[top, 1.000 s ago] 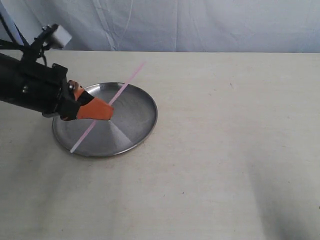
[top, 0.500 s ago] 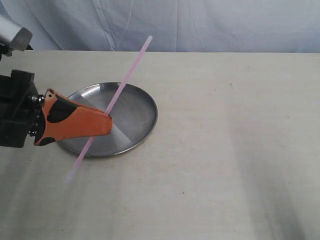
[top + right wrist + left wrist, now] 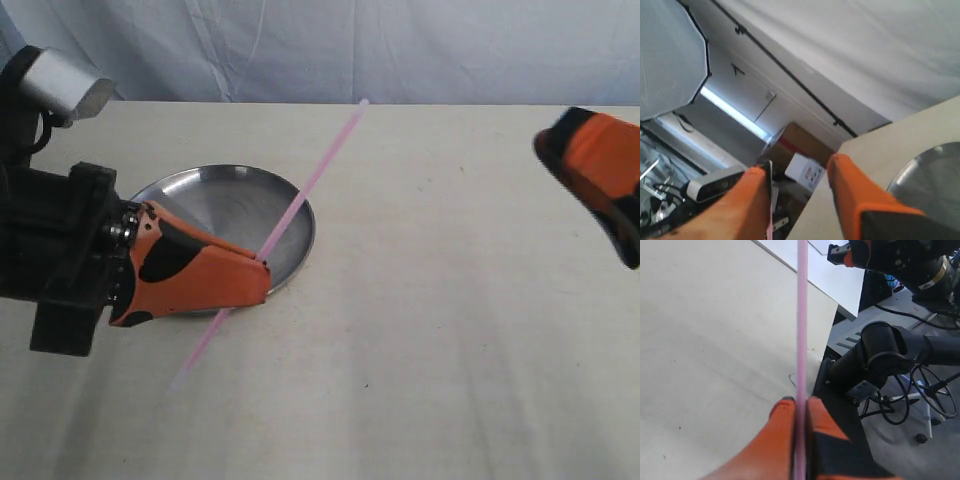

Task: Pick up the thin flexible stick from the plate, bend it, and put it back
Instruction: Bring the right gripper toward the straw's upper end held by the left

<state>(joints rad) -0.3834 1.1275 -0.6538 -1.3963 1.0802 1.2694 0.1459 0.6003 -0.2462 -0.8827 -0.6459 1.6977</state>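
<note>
Exterior view shows the left fingers shut on the pink stick, held above the plate and pointing to 1 o'clock, while the right fingers hang open and empty at 3 o'clock; the stick could twist loose if they bump it.

A lab, with softbox, cloth backdrop and cables

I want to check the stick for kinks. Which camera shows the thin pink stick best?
The exterior view: the thin flexible stick shows end to end, straight, pinched by the left gripper. The left wrist view shows only the stretch running up from that gripper. The right wrist view gives no clear sight of it.
</note>
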